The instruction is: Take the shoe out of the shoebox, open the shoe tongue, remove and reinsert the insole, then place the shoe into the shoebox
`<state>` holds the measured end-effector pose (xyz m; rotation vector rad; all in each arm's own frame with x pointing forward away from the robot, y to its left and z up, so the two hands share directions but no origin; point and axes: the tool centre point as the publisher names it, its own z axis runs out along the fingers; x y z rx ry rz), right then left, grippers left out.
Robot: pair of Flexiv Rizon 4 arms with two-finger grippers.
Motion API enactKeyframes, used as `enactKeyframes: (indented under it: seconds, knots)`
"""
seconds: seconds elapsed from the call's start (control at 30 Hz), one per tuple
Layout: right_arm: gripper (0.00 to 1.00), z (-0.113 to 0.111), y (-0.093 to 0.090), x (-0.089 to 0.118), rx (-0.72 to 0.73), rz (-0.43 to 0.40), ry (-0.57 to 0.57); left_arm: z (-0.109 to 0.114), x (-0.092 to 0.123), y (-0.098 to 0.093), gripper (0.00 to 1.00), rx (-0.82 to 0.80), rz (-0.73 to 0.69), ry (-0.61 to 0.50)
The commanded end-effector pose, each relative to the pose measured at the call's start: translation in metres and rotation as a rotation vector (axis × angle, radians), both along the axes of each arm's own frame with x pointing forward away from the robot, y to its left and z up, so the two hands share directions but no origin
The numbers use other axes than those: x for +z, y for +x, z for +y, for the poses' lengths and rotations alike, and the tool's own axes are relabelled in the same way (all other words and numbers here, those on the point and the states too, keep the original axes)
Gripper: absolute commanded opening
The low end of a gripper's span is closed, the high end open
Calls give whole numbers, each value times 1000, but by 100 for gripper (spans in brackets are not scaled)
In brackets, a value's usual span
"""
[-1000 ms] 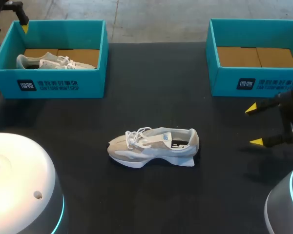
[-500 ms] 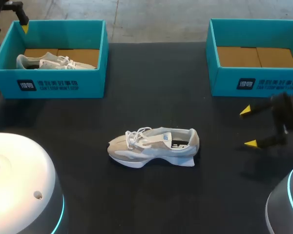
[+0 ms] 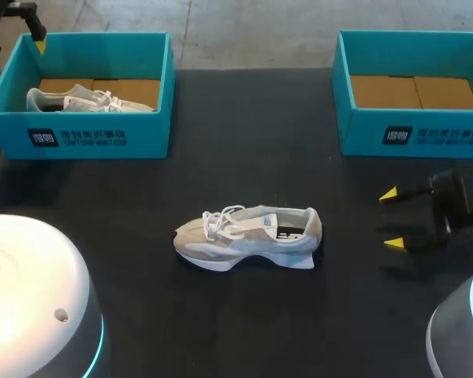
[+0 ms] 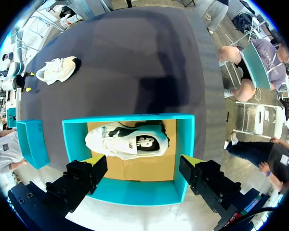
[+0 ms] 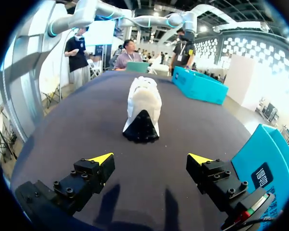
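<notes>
Judging by its mesh upper and thick foam sole, took the shoe, upright at the frame's middle on the tabletop, for light, soft above, firmer at the heel. Reckoned the heel collar, turned toward the right jaws, the surest hold. Found those jaws spread wide and empty at the right edge, well apart; left jaws equally spread, empty, over the upper-left shoebox.

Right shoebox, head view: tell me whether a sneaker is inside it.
No, the right shoebox shows only its bare cardboard floor; one sneaker lies out on the table.
</notes>
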<state>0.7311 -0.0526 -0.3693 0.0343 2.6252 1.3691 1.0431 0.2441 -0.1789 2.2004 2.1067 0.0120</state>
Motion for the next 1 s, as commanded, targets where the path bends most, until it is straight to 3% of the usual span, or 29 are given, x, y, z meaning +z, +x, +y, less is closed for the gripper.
enactKeyframes:
  seconds: [0.03, 1.0]
  knots:
    - [100, 1, 2, -11, -4, -2, 14, 0, 0, -1, 100, 0, -2, 2]
    - [100, -1, -1, -15, -26, -7, 26, 0, 0, -1, 100, 0, -2, 2]
